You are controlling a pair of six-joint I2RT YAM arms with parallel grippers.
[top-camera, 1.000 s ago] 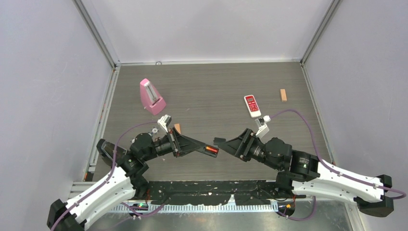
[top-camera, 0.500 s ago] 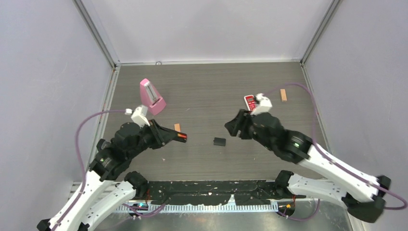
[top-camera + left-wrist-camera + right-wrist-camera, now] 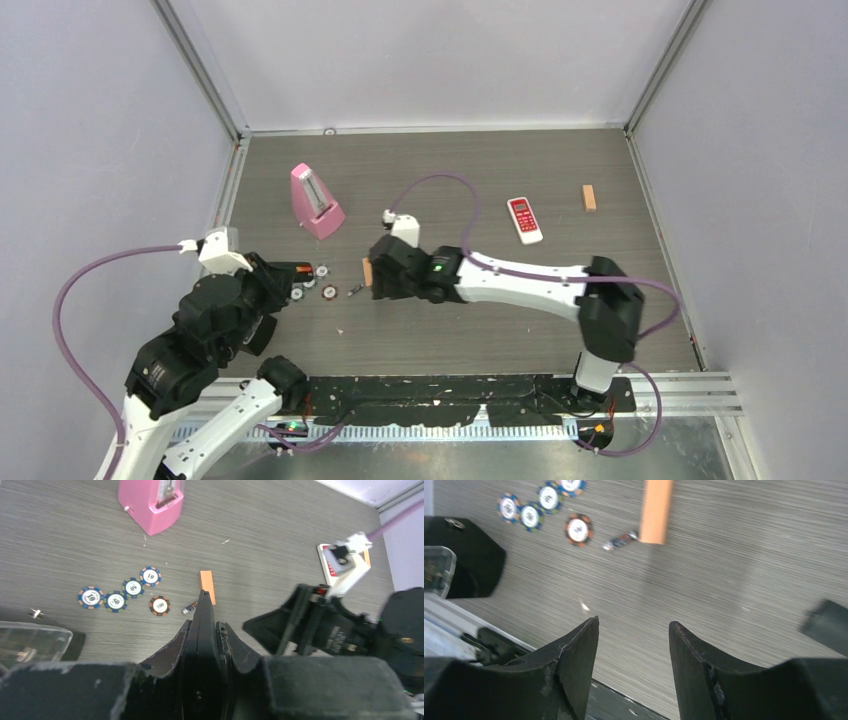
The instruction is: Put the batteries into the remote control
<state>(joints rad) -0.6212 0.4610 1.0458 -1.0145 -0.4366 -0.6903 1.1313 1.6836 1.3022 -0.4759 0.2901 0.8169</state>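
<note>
My left gripper point(image 3: 205, 624) is shut on a thin black remote control point(image 3: 204, 605), seen edge-on and sticking out past the fingertips. In the top view this gripper point(image 3: 295, 272) sits at the left, with an orange-red bit at its tip. One small battery point(image 3: 190, 608) lies on the table just beyond it, next to a tan block point(image 3: 207, 586). My right gripper point(image 3: 633, 625) is open and empty, hovering over bare table a little short of the battery point(image 3: 621, 541). From above, the right gripper point(image 3: 378, 282) is beside the battery point(image 3: 355, 290).
Several poker chips point(image 3: 313, 283) lie between the two grippers. A pink metronome point(image 3: 316, 200) stands behind them. A red-and-white remote point(image 3: 523, 219) and a second tan block point(image 3: 589, 197) lie at the back right. A black piece point(image 3: 826, 625) shows at the right wrist view's edge.
The left arm drew back to the left with the black remote. The right arm swung from the right side across to the battery by the chips, its jaws narrowing a little.
</note>
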